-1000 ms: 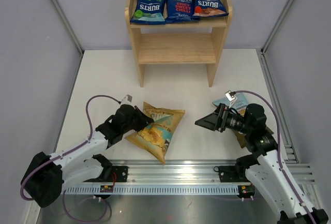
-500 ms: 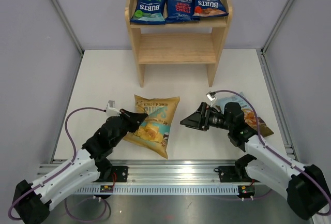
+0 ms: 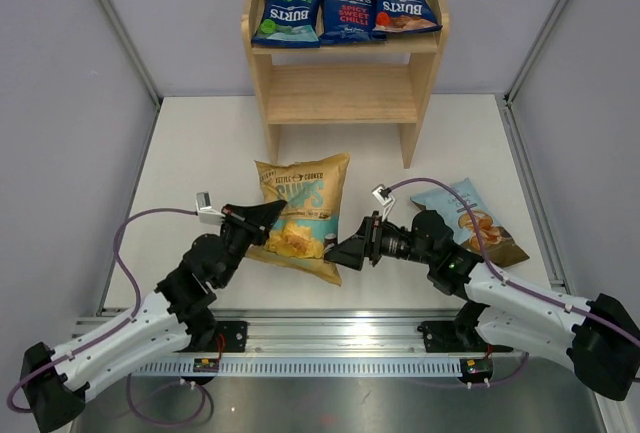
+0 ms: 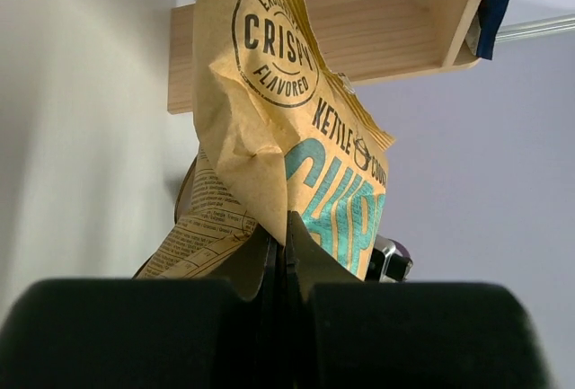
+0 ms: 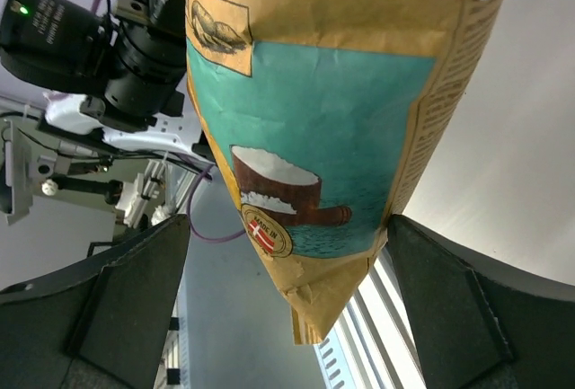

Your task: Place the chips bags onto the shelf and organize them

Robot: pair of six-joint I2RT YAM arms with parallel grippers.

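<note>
One large tan crinkly "CHIPS" bag [image 3: 300, 215], creased and tilted, now lies closer to the light-wood two-tier shelf [image 3: 340, 93] than a second ago. Clamped on its left edge is the left gripper [image 3: 262, 223]. The right gripper [image 3: 345, 251] has swung in, its fingers spread wide around the lower corner, likely for a two-handed carry.

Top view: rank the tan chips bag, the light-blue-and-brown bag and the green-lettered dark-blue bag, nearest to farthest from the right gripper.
1. Tan chips bag, between the right gripper's open fingers.
2. Light-blue-and-brown bag, lying to its right.
3. Green-lettered dark-blue bag, atop the wooden shelf.
</note>
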